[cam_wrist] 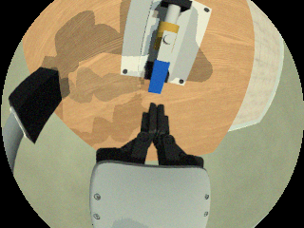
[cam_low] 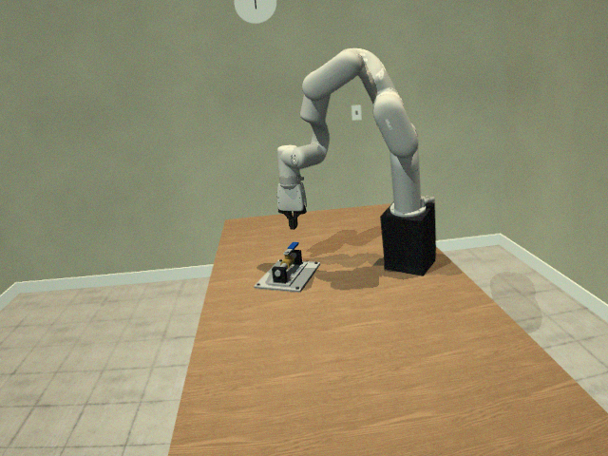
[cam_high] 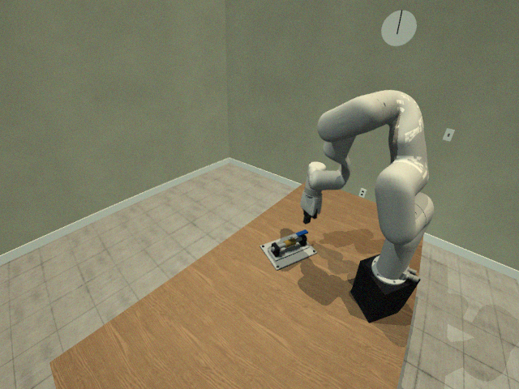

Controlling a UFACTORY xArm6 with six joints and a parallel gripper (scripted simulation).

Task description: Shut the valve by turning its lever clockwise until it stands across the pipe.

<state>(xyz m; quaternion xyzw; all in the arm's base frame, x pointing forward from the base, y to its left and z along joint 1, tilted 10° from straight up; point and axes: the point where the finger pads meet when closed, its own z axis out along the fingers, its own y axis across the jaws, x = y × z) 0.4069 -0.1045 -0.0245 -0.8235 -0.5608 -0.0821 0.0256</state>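
The valve sits on a grey base plate on the wooden table. Its lever is a blue strip that lies along the pipe, with its free end toward the arm. My gripper is shut with nothing between the fingers. It hangs in the air a little above and beyond the lever's blue end, not touching it.
The arm's black pedestal stands on the table beside the valve. The table's far edge lies just behind the gripper. The wooden table top stretches toward the front.
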